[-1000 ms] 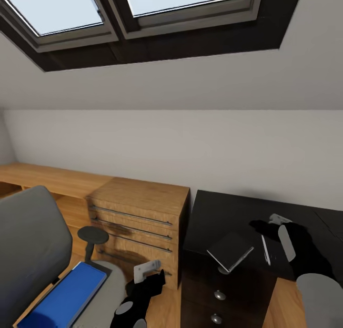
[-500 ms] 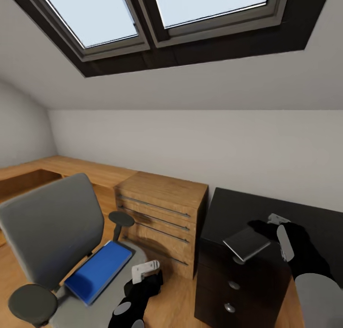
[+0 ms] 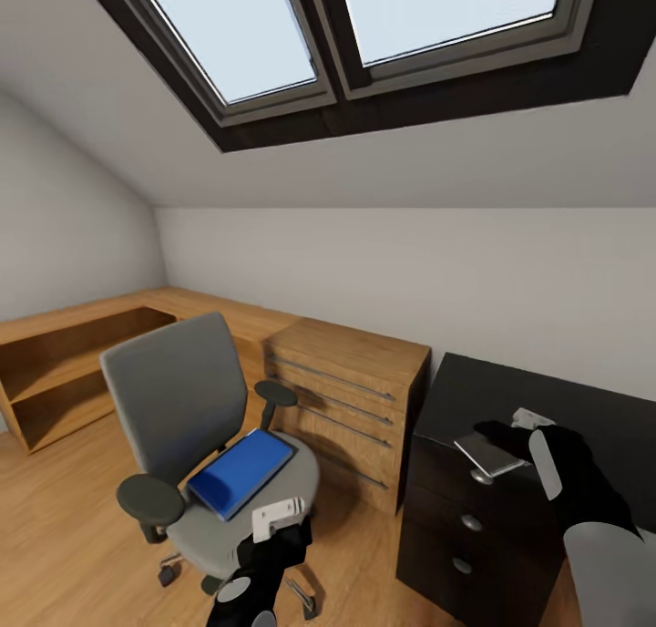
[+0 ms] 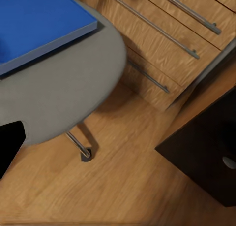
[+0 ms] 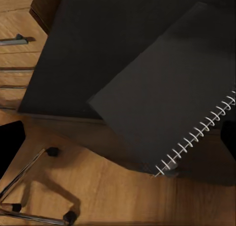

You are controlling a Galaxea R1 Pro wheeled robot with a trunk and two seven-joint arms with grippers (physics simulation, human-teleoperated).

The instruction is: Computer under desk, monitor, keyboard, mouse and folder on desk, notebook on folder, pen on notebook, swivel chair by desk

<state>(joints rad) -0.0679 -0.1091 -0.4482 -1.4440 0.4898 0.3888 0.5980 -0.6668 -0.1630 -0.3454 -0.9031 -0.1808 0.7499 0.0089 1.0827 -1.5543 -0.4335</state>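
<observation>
From the head camera, the whole scene has slid rightward over the last second, so the robot is turning left: the swivel chair is now in full view, with the folder flat on its seat, and the desk pushed to the right edge. The right gripper is empty above the notebook, which lies on the desk's drawer end, exactly as before; the pen that lay beside it a second ago is now out of view. The left gripper hangs low before the seat; whether it is apart or together cannot be told. The left wrist camera looks down on the folder near the seat edge, so the folder pickup seems next. The right wrist camera shows the spiral-bound notebook lying on the desk corner.
</observation>
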